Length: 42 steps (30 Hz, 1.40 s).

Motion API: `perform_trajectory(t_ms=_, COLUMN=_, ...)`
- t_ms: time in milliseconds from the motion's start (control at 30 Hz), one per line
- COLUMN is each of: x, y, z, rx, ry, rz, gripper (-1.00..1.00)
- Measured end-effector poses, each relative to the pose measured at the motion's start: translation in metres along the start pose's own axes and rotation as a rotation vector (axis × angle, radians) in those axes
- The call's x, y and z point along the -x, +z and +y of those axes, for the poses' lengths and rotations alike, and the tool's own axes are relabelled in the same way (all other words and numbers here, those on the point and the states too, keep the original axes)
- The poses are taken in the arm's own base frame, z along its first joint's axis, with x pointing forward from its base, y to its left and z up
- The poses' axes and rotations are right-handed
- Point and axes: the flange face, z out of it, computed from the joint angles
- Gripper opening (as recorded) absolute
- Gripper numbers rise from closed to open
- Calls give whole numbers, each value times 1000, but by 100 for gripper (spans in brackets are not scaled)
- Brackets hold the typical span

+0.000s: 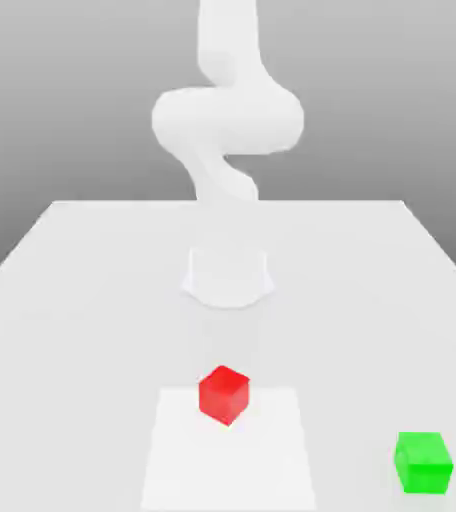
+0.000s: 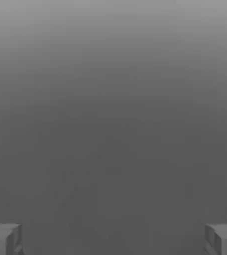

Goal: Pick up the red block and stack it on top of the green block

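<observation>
Cut off at the upper edge of the exterior view: the white arm (image 1: 227, 115). Cropped by the hand view's corners: both fingertips (image 2: 3, 239) of the tool (image 2: 113, 240), standing wide apart. Worktop (image 1: 62, 300) clipped at the exterior view's sides and lower edge.

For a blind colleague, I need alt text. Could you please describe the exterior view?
A red block sits on a white table, with a green block apart from it toward the exterior view's right. Behind them rises the white robot arm.
</observation>
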Motion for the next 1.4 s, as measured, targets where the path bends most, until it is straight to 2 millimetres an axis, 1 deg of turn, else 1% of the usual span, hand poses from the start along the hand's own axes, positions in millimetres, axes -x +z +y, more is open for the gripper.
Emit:
perform_trajectory(t_ms=67, x=13, y=51, z=11, rx=65, ry=51, rz=-40, gripper=0)
perform_trajectory(t_ms=167, x=36, y=121, z=36, rx=162, ry=129, rz=-96, gripper=0)
perform_trajectory(t_ms=233, x=54, y=162, z=58, rx=227, ry=184, rz=-131, gripper=0)
perform_trajectory(t_ms=333, x=86, y=217, z=99, rx=330, ry=269, rz=-182, gripper=0)
perform_trajectory(t_ms=433, x=126, y=263, z=148, rx=441, ry=362, rz=-234, gripper=0)
perform_trajectory(t_ms=567, x=190, y=311, z=224, rx=605, ry=498, rz=-301, gripper=0)
perform_trajectory(t_ms=600, x=203, y=322, z=238, rx=631, ry=519, rz=-310, gripper=0)
perform_trajectory(t_ms=633, x=210, y=330, z=248, rx=645, ry=534, rz=-313, gripper=0)
perform_trajectory(t_ms=800, x=235, y=362, z=274, rx=656, ry=540, rz=-321, gripper=0)
perform_trajectory(t_ms=833, x=238, y=366, z=277, rx=657, ry=540, rz=-321, gripper=-100)
perform_trajectory(t_ms=1033, x=239, y=368, z=278, rx=656, ry=539, rz=-320, gripper=-100)
perform_trajectory(t_ms=1100, x=234, y=362, z=273, rx=656, ry=540, rz=-319, gripper=-100)
perform_trajectory(t_ms=1300, x=214, y=326, z=249, rx=656, ry=537, rz=-319, gripper=-100)
perform_trajectory(t_ms=1333, x=213, y=323, z=242, rx=652, ry=517, rz=-327, gripper=-100)
perform_trajectory(t_ms=1400, x=221, y=328, z=213, rx=629, ry=402, rz=-367, gripper=-100)
